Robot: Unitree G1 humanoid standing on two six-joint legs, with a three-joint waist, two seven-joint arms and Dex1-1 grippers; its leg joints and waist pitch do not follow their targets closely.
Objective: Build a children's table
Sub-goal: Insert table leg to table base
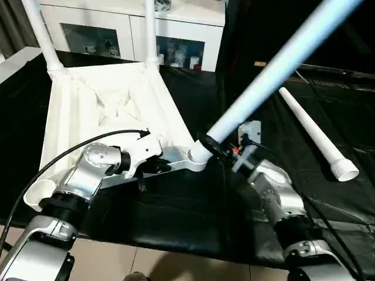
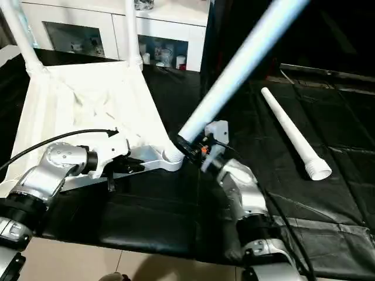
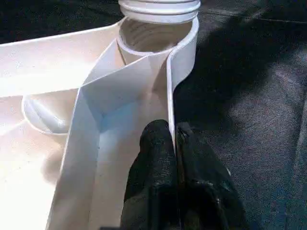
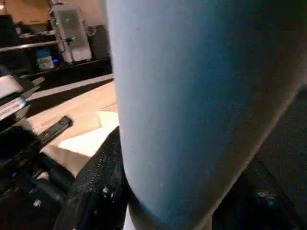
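L gripper point(image 3: 173, 143) is pinched shut on the thin side wall of the tabletop point(image 1: 88, 105), just short of the near corner socket point(image 3: 158, 40), prob. to pin the top down so it won't slide or turn while a leg goes in. R gripper point(image 1: 220, 149) is clamped around the thick end of a leg point(image 1: 275, 70), jaws about half apart on the tube; the leg slants up and away to the robot's right, its threaded end sitting at the mouth of that same socket, tilted, not upright. Looks like the lead-in to seating or screwing; whether threads have caught, can't tell. Tabletop lies upside down on the black-covered table point(image 1: 176, 216), ribbed underside up, toward the left-far part of the cover, w/ its near corner by the grippers. All white plastic, rounded sockets at corners. Two legs already stand in the far sockets: far-left leg point(image 1: 44, 35) and far-right leg point(image 1: 150, 29). Fourth leg point(image 1: 310, 134) lies loose on the cover to the right, well apart, ridged end toward the robot. White cabinet point(image 1: 135, 29) w/ glass doors stands behind.
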